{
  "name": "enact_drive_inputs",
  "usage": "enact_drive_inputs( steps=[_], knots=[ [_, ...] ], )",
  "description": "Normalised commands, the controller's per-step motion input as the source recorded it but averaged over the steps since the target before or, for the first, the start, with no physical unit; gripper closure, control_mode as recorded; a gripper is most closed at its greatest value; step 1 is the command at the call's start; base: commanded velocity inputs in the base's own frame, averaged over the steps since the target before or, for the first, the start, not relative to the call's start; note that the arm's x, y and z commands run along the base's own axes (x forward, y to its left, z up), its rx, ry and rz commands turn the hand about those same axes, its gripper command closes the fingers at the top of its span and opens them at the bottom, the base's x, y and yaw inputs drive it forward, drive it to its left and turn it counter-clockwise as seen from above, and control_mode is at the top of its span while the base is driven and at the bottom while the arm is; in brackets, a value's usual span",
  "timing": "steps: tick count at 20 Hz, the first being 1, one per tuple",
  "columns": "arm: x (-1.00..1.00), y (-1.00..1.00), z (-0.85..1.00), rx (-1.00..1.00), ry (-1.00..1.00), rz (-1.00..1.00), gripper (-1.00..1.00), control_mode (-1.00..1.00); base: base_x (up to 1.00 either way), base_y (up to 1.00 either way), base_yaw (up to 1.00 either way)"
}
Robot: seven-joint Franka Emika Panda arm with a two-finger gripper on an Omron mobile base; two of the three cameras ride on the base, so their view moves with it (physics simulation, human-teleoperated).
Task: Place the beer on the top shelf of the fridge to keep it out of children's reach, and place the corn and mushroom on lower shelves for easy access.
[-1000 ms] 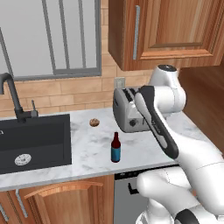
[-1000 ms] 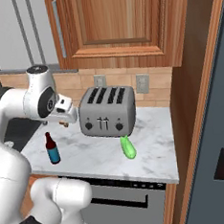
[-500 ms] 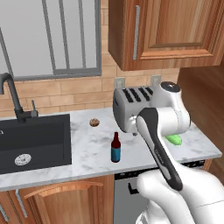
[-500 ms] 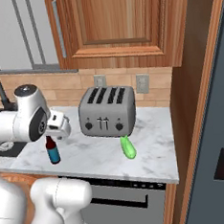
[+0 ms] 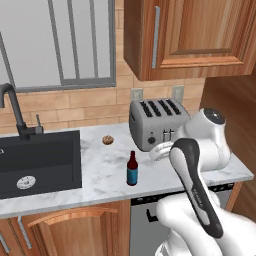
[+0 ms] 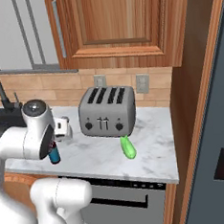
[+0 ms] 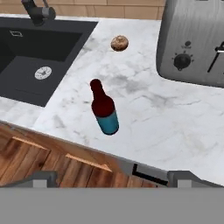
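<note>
The beer point(image 7: 105, 110), a dark bottle with a blue label, stands upright on the marble counter point(image 7: 175, 118); it also shows in the left base view point(image 5: 132, 169) and the right base view point(image 6: 53, 153). My gripper point(image 7: 113, 178) hangs open above the counter's front edge, the bottle ahead of it and apart from both fingertips. The hand point(image 5: 157, 152) sits just right of the bottle, in front of the toaster. The mushroom point(image 7: 119, 43) lies near the sink's back corner. The green corn point(image 6: 128, 147) lies in front of the toaster. The dark fridge point(image 6: 213, 124) stands shut at the right.
A silver toaster point(image 5: 156, 122) stands at the back of the counter. A black sink point(image 5: 37, 161) with a dark faucet point(image 5: 15, 112) takes up the left. Wooden wall cabinets point(image 5: 190, 35) hang above. My own arm hides the counter's right part in the left base view.
The arm has swung down and forward from the toaster's front to the counter edge beside the bottle. The jaws stay open. Bottle, mushroom and corn have not moved.
</note>
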Motion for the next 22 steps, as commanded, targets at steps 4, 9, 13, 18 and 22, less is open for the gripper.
enact_drive_inputs(
  steps=[4,9,13,18,22],
  knots=[
    [0.00,-0.06,-0.05,0.09,-0.08,0.33,-1.00,-1.00,0.00,0.00,0.00],
    [0.00,0.00,-0.16,0.07,-0.06,0.34,-1.00,-1.00,0.00,0.00,0.00],
    [0.03,0.01,-0.18,0.10,-0.10,0.26,-1.00,-1.00,0.00,0.00,0.00],
    [0.11,0.09,-0.17,0.11,-0.11,0.19,-1.00,-1.00,0.00,0.00,0.00],
    [0.19,0.10,-0.15,0.12,-0.10,0.16,-1.00,-1.00,0.00,0.00,0.00]
  ],
)
